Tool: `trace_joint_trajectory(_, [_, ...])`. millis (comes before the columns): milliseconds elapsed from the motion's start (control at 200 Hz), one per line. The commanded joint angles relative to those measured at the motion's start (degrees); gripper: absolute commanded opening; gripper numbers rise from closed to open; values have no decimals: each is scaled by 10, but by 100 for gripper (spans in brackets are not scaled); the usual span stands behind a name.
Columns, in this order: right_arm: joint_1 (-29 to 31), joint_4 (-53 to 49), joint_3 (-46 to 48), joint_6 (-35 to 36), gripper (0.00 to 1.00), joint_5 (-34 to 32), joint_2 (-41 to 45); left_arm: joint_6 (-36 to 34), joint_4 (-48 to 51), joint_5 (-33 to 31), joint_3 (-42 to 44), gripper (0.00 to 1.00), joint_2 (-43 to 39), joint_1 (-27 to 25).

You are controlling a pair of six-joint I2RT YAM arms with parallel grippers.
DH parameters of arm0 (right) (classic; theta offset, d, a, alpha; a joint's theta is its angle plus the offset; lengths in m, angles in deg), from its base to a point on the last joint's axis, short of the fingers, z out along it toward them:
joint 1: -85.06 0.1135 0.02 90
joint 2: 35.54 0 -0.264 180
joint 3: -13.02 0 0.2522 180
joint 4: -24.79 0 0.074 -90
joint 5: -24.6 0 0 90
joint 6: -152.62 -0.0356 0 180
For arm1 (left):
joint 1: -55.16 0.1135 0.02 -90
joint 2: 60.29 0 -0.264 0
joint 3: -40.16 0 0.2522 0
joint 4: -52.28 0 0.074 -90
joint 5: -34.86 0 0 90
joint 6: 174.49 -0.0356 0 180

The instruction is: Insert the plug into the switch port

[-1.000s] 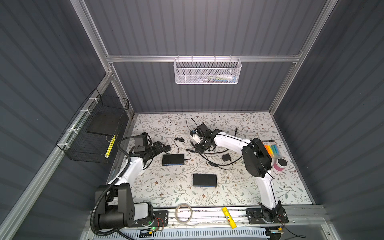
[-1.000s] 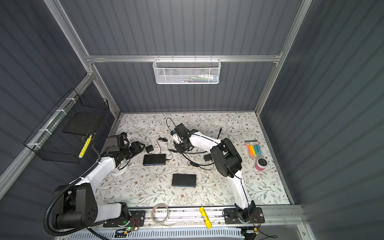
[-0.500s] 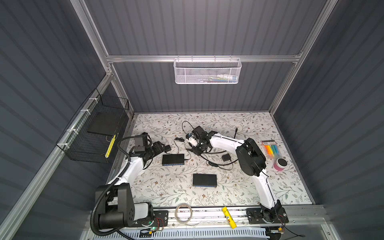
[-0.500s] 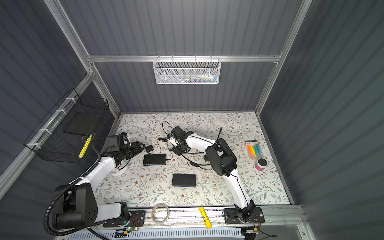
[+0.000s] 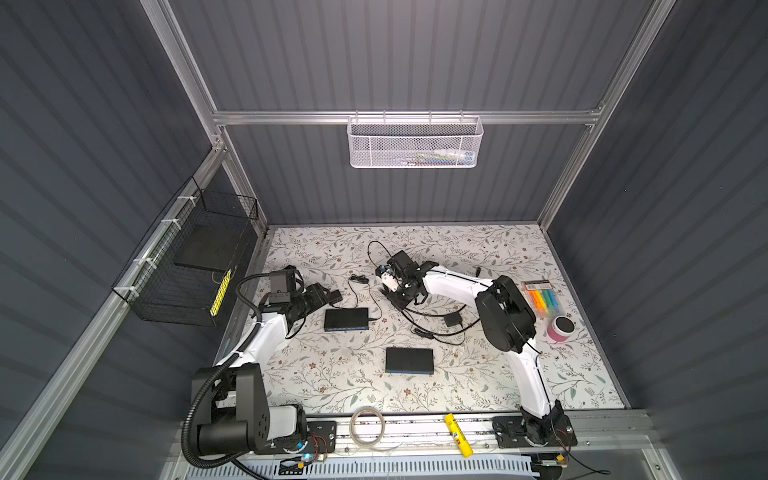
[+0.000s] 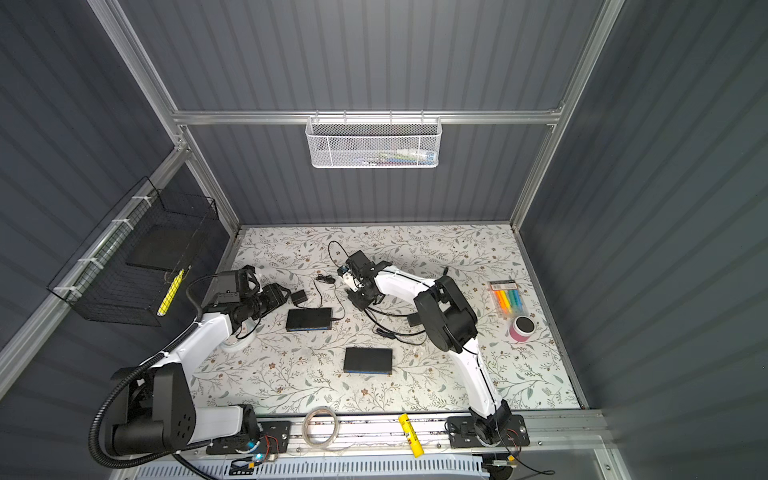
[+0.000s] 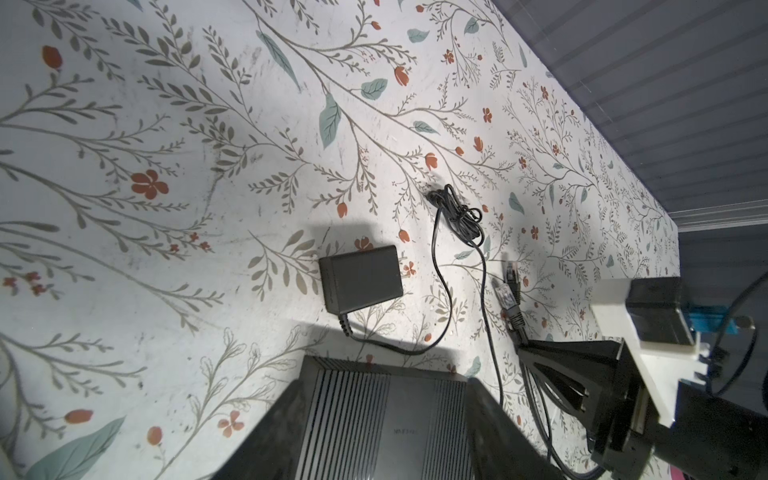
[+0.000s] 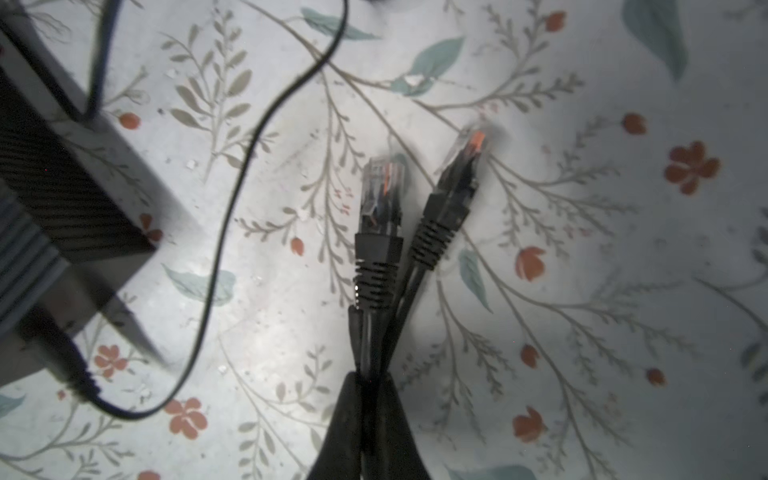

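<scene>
Near the middle of the floral-patterned worktop [image 5: 490,249], our right hand [image 8: 368,384] has just closed. A second ago its jaws stood apart over the tangle; now they pinch two black network cables [image 8: 376,332] where these cross. The clear-tipped plug [image 8: 381,189] and a second plug [image 8: 460,164] jut out ahead of the fingers. We judge the grasp made, with carrying and lining up still to do. The flat black ribbed switch [image 5: 346,319] lies apart from the plugs, towards our left arm. Our left hand [image 5: 318,299] has stayed put, its jaws apart in the air beside that switch. In the left wrist view the fingers are only dark blurs, but they are clear of it. The thin black power lead [image 8: 232,216] loops between plug and switch, running to the black power adapter [image 7: 359,278], and could snag the approach. The second plug, held in the same pinch, may foul neighbouring ports. Another black switch [image 5: 409,360], a pack of coloured markers [image 5: 542,297] and a pink cup [image 5: 560,329] sit well aside.
</scene>
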Motion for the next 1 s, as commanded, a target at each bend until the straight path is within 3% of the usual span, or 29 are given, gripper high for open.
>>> trace_joint_trajectory(0, [-27, -28, 25, 30, 5, -28, 28, -3, -7, 10, -1, 62, 1, -4])
trace_joint_trajectory(95, [-33, -45, 34, 60, 11, -41, 32, -3, -10, 10, 2, 62, 2, -4])
trace_joint_trajectory(185, [-38, -59, 33, 67, 25, -46, 31, -1, -11, 12, 2, 62, 4, -4])
trace_joint_trajectory(310, [-42, -58, 32, 62, 33, -27, 49, -2, -10, 12, 5, 62, 3, -4])
trace_joint_trajectory(610, [-46, -43, -9, 60, 31, -5, 41, -1, -18, 14, 11, 62, 7, -4])
trace_joint_trajectory(996, [-48, -51, -39, 73, 27, -42, -5, -11, -2, 8, -1, 62, 10, -4])
